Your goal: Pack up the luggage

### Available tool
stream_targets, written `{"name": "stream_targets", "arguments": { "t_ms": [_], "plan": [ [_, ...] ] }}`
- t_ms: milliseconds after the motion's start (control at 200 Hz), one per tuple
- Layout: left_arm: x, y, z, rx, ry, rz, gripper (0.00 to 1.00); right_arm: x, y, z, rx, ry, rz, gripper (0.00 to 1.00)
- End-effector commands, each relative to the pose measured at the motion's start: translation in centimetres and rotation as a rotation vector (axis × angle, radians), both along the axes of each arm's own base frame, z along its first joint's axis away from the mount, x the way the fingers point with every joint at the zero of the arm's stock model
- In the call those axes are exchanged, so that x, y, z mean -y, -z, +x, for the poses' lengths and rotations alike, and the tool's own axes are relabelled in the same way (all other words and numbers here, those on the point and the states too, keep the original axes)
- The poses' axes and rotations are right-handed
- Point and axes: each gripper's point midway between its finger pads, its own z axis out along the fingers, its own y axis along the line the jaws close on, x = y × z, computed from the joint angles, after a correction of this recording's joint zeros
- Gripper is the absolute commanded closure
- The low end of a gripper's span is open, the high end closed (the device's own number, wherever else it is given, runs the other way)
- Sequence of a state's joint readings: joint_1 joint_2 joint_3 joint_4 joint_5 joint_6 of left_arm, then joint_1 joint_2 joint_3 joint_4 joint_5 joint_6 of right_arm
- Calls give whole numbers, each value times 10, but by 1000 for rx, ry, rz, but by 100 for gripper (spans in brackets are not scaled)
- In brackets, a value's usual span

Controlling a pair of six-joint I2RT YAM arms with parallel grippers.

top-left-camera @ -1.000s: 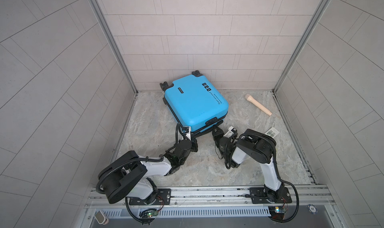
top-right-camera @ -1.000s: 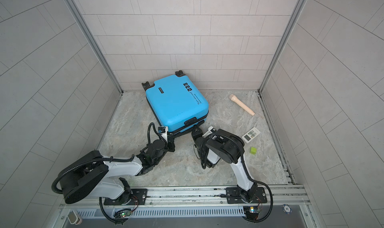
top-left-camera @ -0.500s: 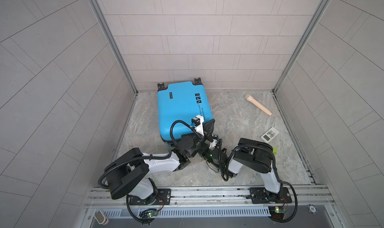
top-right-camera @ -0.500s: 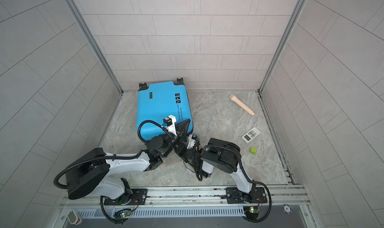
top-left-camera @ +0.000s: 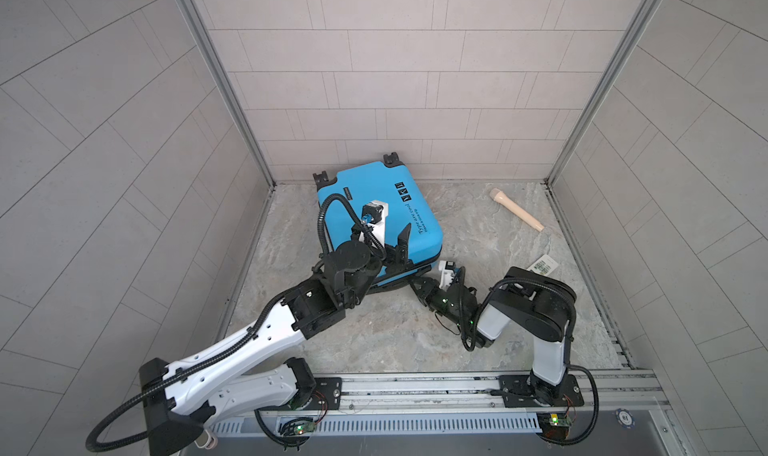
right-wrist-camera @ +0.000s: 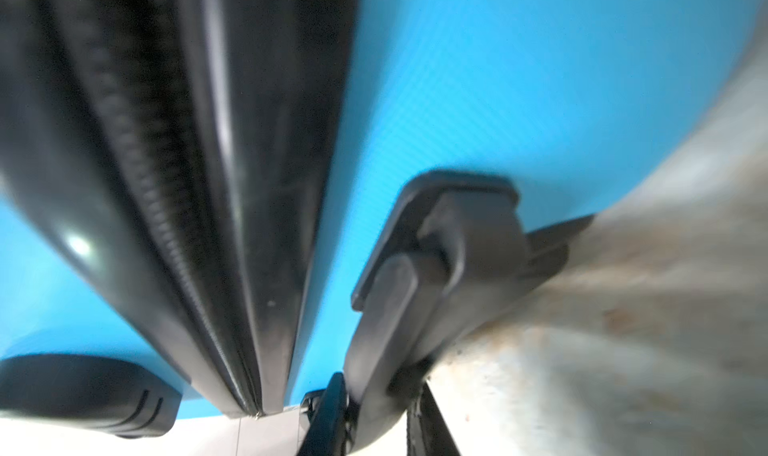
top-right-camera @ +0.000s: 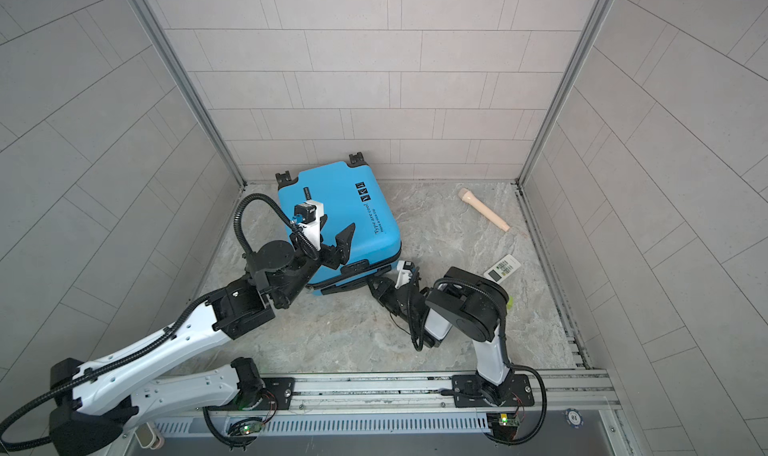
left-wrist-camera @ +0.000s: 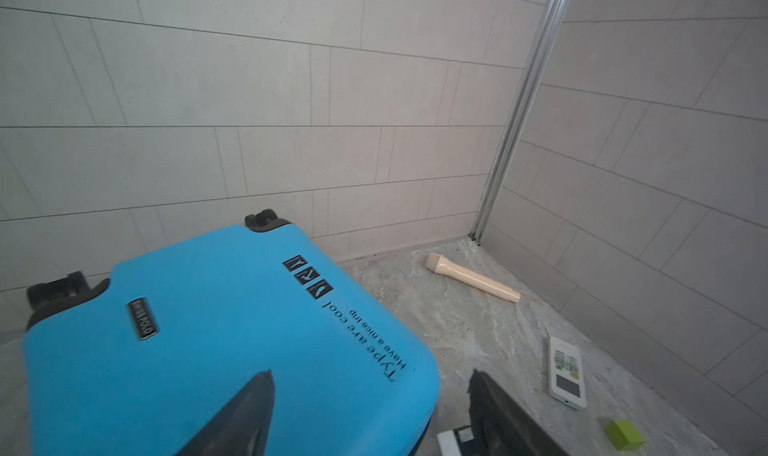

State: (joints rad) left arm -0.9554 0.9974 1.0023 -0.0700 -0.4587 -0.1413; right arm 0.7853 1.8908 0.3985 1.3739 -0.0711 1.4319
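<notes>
looking at the luggage (top-left-camera: pixel 376 212) lying flat and shut on the floor (top-left-camera: pixel 374 333), left of centre, wheels (top-left-camera: pixel 390 157) toward the back wall (top-left-camera: pixel 415 100). catching the left gripper (left-wrist-camera: pixel 370 377) spread wide above the near corner of the lid, holding nothing. finding the right gripper (right-wrist-camera: pixel 376 416) down low at the near edge, pinched onto the handle (right-wrist-camera: pixel 395 308). spotting a beige stick (top-left-camera: pixel 517 208), a remote (top-left-camera: pixel 544 265) and a green block (left-wrist-camera: pixel 623 433) out on the floor to the right, well apart from the case. reads as early going: judging the zip (right-wrist-camera: pixel 166 225) closed along the seam in the right wrist view, seeing nothing visibly packed, so counting opening, loading and closing as all left to do. can't see inside, so no telling whether anything is already in there. hard to make out the right gripper in both top views, tucked behind its own wrist against the case. barely glimpsing the green block past the right arm from above. blurry up close on the right wrist, so unsure whether that grip sits on the handle strap or its mount.
</notes>
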Motion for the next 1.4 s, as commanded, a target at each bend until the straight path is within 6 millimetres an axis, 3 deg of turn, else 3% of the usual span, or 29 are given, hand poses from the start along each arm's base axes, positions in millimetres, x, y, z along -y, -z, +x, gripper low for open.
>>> {"name": "stream_targets", "arguments": {
  "t_ms": [0,175,390,530,660,751,881,1076,1396],
  "plan": [
    [-25,61,-7,-171,-48,308,20,41,32,7,9,3,-261,100],
    [-38,65,4,-272,-102,249,20,70,24,22,-25,-32,-377,99],
    [-83,61,12,-283,-257,-40,20,96,-16,4,30,-34,-513,45],
    [-108,81,5,-269,-353,-139,19,104,-58,-8,95,-28,-504,24],
    [-132,99,7,-286,-425,-227,19,96,-105,-10,173,-28,-393,20],
    [-150,102,6,-272,-462,-325,19,89,-122,-5,186,-22,-319,19],
    [-162,115,5,-286,-482,-412,19,69,-130,3,173,-29,-199,19],
    [-162,132,6,-308,-479,-432,19,43,-132,8,162,-34,-97,17],
    [-157,133,8,-317,-451,-425,19,16,-160,27,266,-26,140,16]
  ]
}}
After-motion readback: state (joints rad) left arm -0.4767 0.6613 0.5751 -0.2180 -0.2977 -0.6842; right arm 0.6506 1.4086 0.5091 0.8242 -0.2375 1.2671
